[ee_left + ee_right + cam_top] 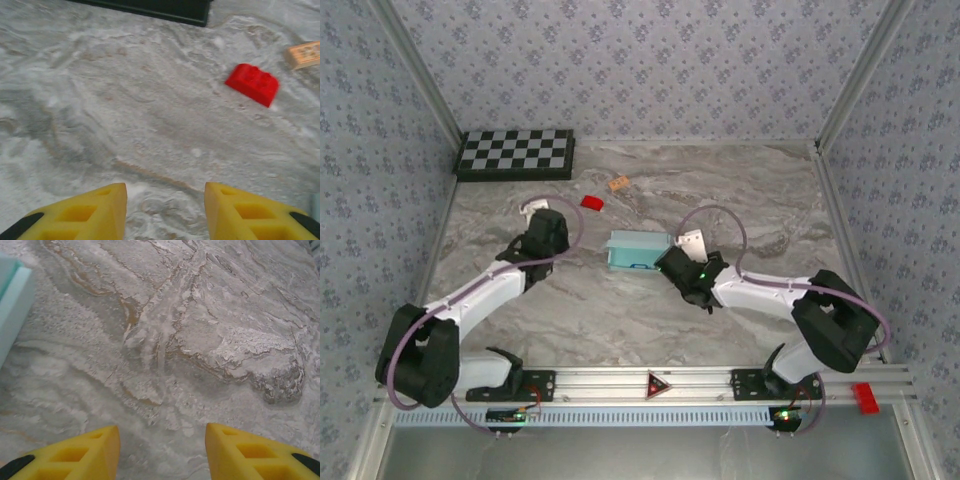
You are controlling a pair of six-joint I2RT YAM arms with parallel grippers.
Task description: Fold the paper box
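Paper box (639, 251) beside right hand (162, 434)

The pale aqua-blue thin cardboard box (638, 250) has a matt, smooth paper surface. The grey marble-patterned tabletop (620, 320) is smooth with a faint sheen. The small red studded plastic block (252, 84) is glossy.

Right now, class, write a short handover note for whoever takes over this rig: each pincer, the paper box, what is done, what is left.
Left pincer: open, empty, above the table, red block ahead.
Right pincer: open, empty, beside the paper box.
Done: box lies mid-table, only partly folded, lid still open.
To do: tuck the flaps and close the lid.
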